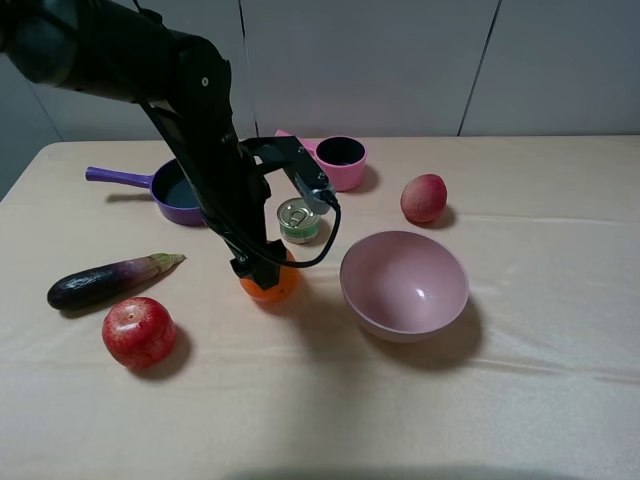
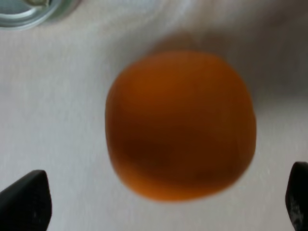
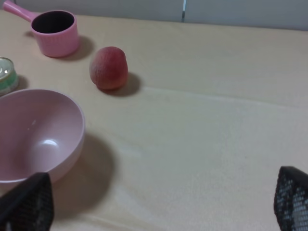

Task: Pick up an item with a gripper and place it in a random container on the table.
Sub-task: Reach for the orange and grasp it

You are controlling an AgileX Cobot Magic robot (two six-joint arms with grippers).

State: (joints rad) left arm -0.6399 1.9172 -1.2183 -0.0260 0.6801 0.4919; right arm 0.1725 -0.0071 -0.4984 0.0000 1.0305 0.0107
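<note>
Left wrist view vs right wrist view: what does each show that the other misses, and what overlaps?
Only left wrist: the orange close up, between the left gripper's open fingers. Only right wrist: the pink saucepan cup, the peach, the large pink bowl, and the right gripper, open above the cloth. Shared: the tin can and the beige table cloth.

Eggplant [image 1: 105, 280], apple [image 1: 138, 332] left; can [image 1: 298, 220] middle; bowl [image 1: 404, 322], peach [image 1: 424, 198] right; pan [image 1: 168, 208] behind.
</note>
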